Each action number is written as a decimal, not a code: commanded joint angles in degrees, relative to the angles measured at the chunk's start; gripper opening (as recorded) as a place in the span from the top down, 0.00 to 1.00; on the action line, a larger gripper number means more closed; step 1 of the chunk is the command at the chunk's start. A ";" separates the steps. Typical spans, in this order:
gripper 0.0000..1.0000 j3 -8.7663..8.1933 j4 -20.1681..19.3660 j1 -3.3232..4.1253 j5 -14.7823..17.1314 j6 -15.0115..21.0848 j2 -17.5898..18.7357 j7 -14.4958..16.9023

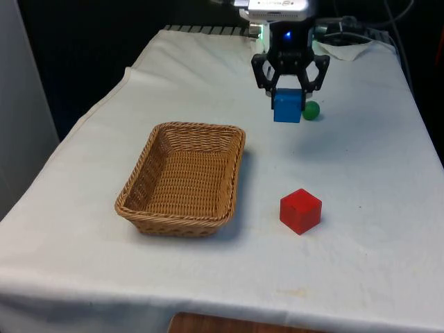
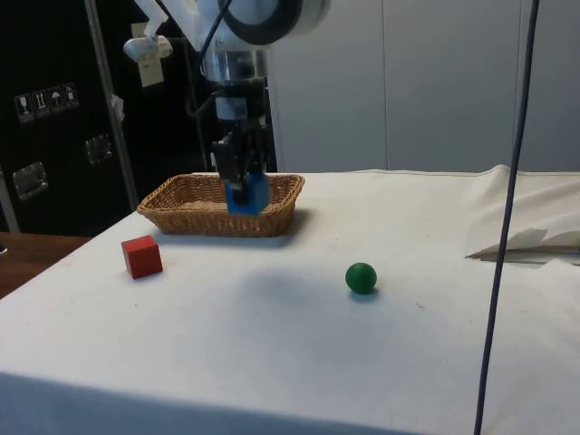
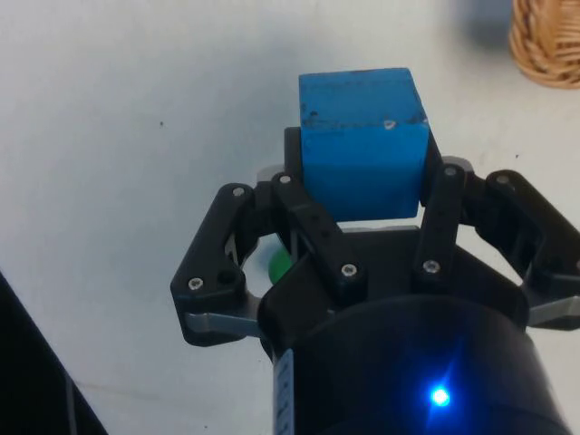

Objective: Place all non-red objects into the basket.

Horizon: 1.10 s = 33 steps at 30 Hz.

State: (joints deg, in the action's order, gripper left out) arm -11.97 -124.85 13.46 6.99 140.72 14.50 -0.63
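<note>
One blue cube (image 1: 287, 106), upper centre of the front view, is clamped flat-faced in the gripper (image 1: 288, 94); it appears rigid, light, secure above the cloth.

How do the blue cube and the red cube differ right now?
The blue cube is held off the cloth in the end effector; the red cube rests on the cloth. The blue one hangs beside the green ball, while the red one sits nearer the basket. Both are similar-sized cubes.

arm (image 2: 245, 18): white, rounded | fingers (image 3: 313, 222): black, jointed links | silver screws, dark cables
</note>
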 commanded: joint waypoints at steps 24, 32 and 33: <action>0.99 -3.55 5.27 -1.09 1.03 -0.57 3.95 0.40; 0.99 -4.07 6.42 -1.49 1.78 -0.69 4.81 0.74; 0.99 -4.13 6.70 -1.60 1.89 -0.69 4.98 0.74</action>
State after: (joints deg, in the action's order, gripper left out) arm -16.56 -118.37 12.20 8.19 140.60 19.42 -0.40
